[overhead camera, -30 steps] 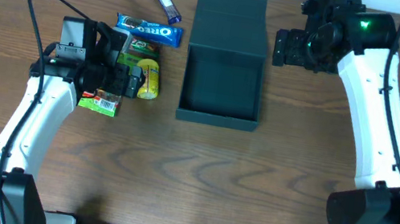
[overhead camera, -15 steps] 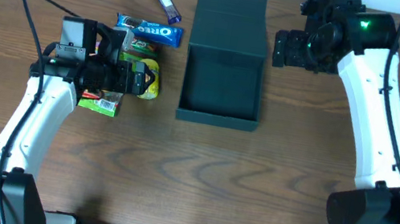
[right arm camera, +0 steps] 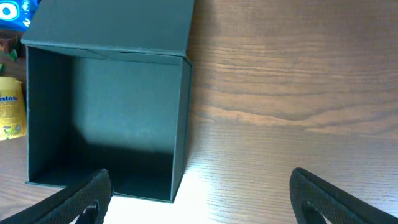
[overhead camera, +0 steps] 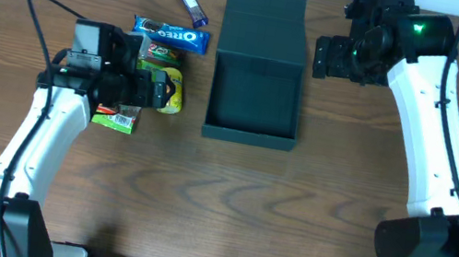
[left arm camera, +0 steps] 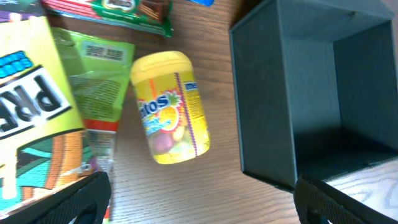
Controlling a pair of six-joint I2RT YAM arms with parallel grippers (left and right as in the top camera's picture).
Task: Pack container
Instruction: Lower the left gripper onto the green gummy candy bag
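Counted: one container (overhead camera: 254,95), one yellow tub (overhead camera: 174,93), one blue Oreo packet (overhead camera: 170,34), one small dark bar (overhead camera: 190,2) lying apart at the far side, and several green packets partly hidden under the left arm, their number not determinable. The left gripper (overhead camera: 159,93) reaches in from the near-left and hangs over the tub, jaws spread and empty; the right gripper (overhead camera: 323,55) bends in from the right beside the container's hinge line, jaws likewise spread and empty. The container sits mid-table just right of the snacks, mouth upward, lid (overhead camera: 263,24) laid flat behind it, long axis running near to far.
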